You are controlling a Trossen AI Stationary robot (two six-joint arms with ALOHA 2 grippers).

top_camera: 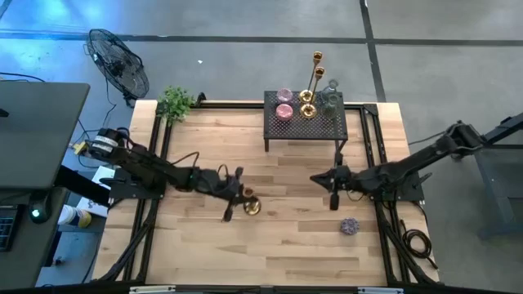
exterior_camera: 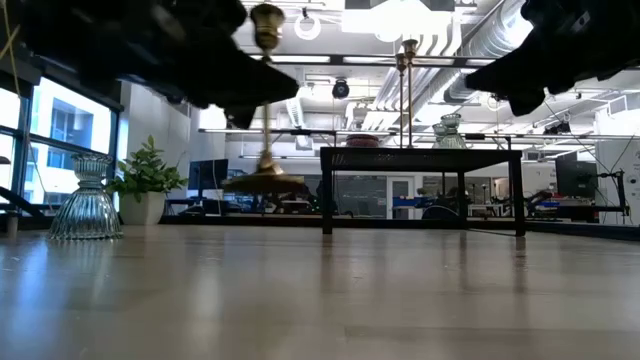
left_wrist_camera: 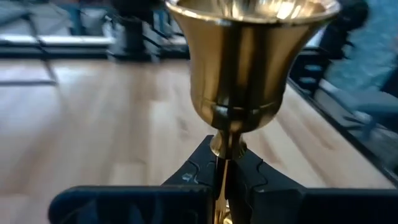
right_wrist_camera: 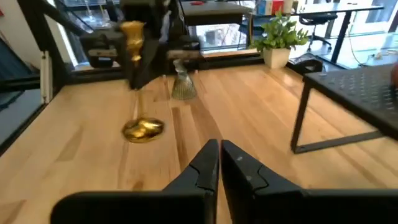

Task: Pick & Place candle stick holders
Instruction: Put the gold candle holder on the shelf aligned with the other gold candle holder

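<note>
Brass candle stick holder (left_wrist_camera: pixel 239 74) | left pincer (left_wrist_camera: pixel 227 171) pinching its stem | right pincer (right_wrist_camera: pixel 219 163) pressed together, holding nothing

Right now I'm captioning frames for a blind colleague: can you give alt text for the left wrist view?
The left gripper is shut on the thin stem of a brass candle stick holder, whose shiny flared cup fills the upper middle of the picture. Behind it lies the wooden table, with blurred dark frame parts beyond.
</note>
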